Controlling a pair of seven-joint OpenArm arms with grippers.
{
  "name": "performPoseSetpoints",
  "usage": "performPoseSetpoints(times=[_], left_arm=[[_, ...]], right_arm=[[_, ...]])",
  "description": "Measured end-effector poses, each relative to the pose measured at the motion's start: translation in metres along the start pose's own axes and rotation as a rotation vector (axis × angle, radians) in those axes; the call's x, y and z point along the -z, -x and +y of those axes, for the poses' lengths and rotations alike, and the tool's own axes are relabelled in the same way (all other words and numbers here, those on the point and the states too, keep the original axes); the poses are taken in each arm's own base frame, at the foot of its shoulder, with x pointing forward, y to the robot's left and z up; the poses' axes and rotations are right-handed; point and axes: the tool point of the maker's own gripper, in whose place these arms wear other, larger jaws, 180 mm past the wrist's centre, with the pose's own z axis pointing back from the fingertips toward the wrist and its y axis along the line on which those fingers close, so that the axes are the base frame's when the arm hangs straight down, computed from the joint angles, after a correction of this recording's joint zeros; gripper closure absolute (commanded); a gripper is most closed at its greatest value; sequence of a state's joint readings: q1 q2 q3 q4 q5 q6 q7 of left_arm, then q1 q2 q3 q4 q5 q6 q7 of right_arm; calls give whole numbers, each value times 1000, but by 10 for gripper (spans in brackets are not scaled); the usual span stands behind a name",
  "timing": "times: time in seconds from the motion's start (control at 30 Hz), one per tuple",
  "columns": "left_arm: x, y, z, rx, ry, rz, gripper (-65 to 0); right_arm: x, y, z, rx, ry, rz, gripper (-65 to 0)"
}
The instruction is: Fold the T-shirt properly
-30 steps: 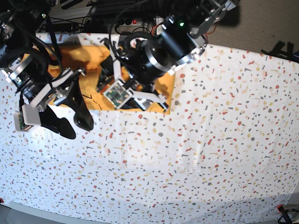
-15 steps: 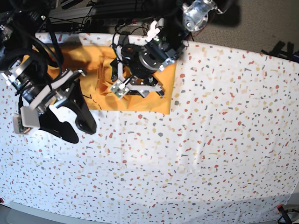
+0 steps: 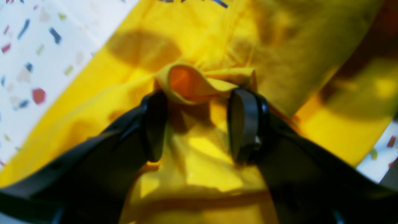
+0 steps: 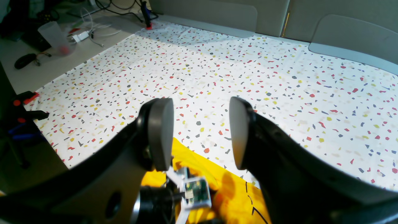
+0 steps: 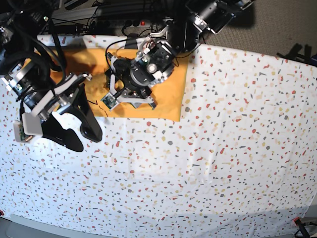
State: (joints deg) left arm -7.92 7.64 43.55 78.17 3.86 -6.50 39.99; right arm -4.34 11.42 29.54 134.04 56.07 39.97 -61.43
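Note:
The mustard T-shirt [image 5: 171, 96] lies partly folded at the back left of the table. It also shows in the left wrist view [image 3: 295, 43] and at the bottom of the right wrist view [image 4: 230, 189]. My left gripper [image 5: 131, 94] is down on it. In the left wrist view the left gripper [image 3: 199, 96] is open, with its fingers [image 3: 245, 124] on either side of a raised fold of fabric [image 3: 189, 82]. My right gripper [image 5: 84, 138] is open and empty above the shirt's front left corner. Its pads [image 4: 160, 133] are spread wide.
The white cloth with terrazzo specks [image 5: 223, 158] covers the table. Cables and a power strip [image 5: 124, 20] run behind its far edge. In the right wrist view, a plastic cup [image 4: 56, 37], a mouse [image 4: 25, 60] and a red clamp [image 4: 147, 18] sit beyond the cloth.
My left arm has swung left and down onto the shirt, and its gripper now straddles a fold. My right arm has barely moved.

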Motion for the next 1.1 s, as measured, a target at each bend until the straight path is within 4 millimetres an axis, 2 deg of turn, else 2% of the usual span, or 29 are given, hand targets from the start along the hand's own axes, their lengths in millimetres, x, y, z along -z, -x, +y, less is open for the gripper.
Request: performPoseSetpoints(times=[0.07,0.2,0.3,0.4,0.5,0.6,0.67,0.73,0.8,0.93,1.1], left_arm=[[-9,-19,4,4,-17,-50,-305],[-29,-55,-4,-44,34,-156,-305],[-41,-68,-3,-34,28,-178,-305],[-49,-73,16,73,-85,-173,-305],[-49,-57,33,132,-170,-105,-305],[-47,-33,24,75,-103,-93,-305],[-47,-14,10,39,-53,-86,-305],[-49,2,-6,63,-3,-93,-305],[-50,15,-15,81,19,-80,-305],[-43,23,-9,85,9,-81,-305],[-19,52,-5,76,28,-9,-305]], right_arm=[[0,0,0,-1,2,1,-291],[0,-1,-1,-3,3,-2,-291],[0,-1,-1,-3,3,-1,-291],[0,-1,-1,-3,2,-1,-291],[0,0,-1,-3,3,1,-291],[0,0,-1,-3,3,1,-291],[0,0,-1,-3,2,1,-291],[0,0,-1,-3,2,1,-291],[0,0,-1,-3,3,2,-291],[0,0,-1,-2,3,1,-291],[0,1,-1,-4,5,11,-291]])
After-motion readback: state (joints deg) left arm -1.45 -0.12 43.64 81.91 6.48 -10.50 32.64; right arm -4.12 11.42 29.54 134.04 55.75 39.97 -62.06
